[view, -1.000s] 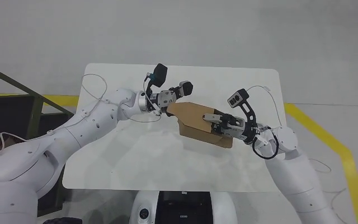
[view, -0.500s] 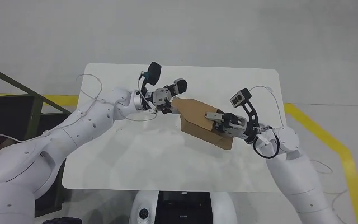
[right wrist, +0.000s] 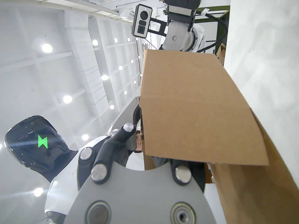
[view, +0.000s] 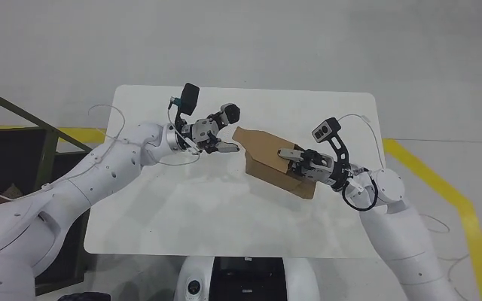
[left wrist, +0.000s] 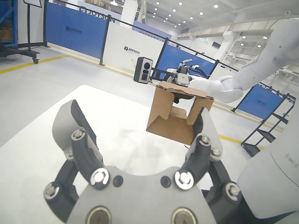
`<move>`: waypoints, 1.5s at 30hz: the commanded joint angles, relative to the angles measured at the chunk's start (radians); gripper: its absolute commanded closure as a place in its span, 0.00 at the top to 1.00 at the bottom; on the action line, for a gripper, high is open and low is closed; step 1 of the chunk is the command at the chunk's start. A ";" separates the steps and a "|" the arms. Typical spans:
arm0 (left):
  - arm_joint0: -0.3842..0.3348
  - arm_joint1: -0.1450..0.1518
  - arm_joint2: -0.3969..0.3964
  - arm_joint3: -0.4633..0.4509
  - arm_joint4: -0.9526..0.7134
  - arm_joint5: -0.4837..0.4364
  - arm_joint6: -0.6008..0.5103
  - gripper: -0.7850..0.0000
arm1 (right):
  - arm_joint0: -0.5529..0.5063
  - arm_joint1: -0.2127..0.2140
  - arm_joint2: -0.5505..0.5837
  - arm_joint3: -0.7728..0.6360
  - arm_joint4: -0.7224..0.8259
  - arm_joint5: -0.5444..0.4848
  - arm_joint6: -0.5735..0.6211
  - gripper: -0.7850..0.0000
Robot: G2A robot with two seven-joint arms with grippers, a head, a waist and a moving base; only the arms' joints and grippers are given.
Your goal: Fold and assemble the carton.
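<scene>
— Black rubber lines the fingers [left wrist: 83, 120] of the left gripper [left wrist: 139, 113]; how do they stand?

— Spread wide, with nothing between them. In the top view that gripper hovers over the white table [view: 151, 218], left of centre. Its open jaws are turned toward the carton [view: 267, 158], just beside it and not touching.

— And the right gripper [view: 290, 156]?

— Clenched on the carton's top panel. In its own wrist view one finger [right wrist: 123, 134] lies against the outside of the brown cardboard. The other goes under the panel and is hidden there.

— Where is the carton?

— Right of centre on the table, lying lengthwise between the two grippers. One end is at the right gripper and the other faces the left one. Whether its underside rests fully on the table I cannot tell.

— It is a container of sorts. What is in it?

— The left wrist view looks straight into its open end. Two side flaps are bent partly inward, and a flap at the top sticks out toward the left gripper. Under the top panel sits a dark shape, seemingly the right gripper's inner finger. Deeper in there is brown cardboard at the far end.

— Anything beyond the box?

— A black wrist camera [view: 324, 132] stands above the right gripper.
</scene>
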 commanded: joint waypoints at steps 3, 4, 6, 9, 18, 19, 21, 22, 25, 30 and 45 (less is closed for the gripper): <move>0.007 0.010 -0.003 -0.018 0.013 0.000 0.010 1.00 | 0.003 -0.001 0.000 0.002 0.000 -0.001 -0.003 0.00; 0.008 0.012 -0.003 -0.019 0.018 0.000 0.012 1.00 | 0.003 -0.001 0.001 0.003 0.002 0.000 -0.004 0.00; 0.012 0.016 -0.004 -0.016 0.024 0.000 0.020 1.00 | 0.005 -0.001 0.004 0.006 0.000 -0.001 -0.006 0.00; 0.014 0.019 -0.004 -0.016 0.029 0.000 0.027 1.00 | 0.004 0.000 0.006 0.007 -0.004 0.001 -0.005 0.00; 0.003 0.004 -0.009 0.031 0.008 0.000 0.005 1.00 | 0.002 -0.003 -0.008 -0.009 -0.001 0.002 0.006 0.00; 0.004 0.000 -0.009 0.038 -0.001 0.000 0.003 1.00 | 0.002 -0.003 -0.009 -0.010 -0.001 0.002 0.008 0.00; 0.003 -0.008 -0.010 0.048 -0.011 0.000 -0.006 1.00 | 0.002 -0.003 -0.011 -0.011 -0.002 0.004 0.012 0.00; 0.002 -0.012 -0.010 0.051 -0.014 0.000 -0.011 1.00 | 0.002 -0.003 -0.011 -0.012 -0.002 0.006 0.014 0.00; 0.001 -0.024 -0.011 0.059 -0.029 0.000 -0.026 1.00 | 0.001 -0.003 -0.013 -0.015 -0.004 0.009 0.020 0.00; -0.006 -0.045 -0.004 0.056 -0.057 0.000 -0.065 1.00 | 0.000 -0.004 -0.017 -0.018 -0.001 0.008 0.022 0.00; -0.016 -0.086 0.012 0.041 -0.085 0.000 -0.098 1.00 | 0.004 -0.008 -0.025 -0.018 0.005 0.002 0.025 0.00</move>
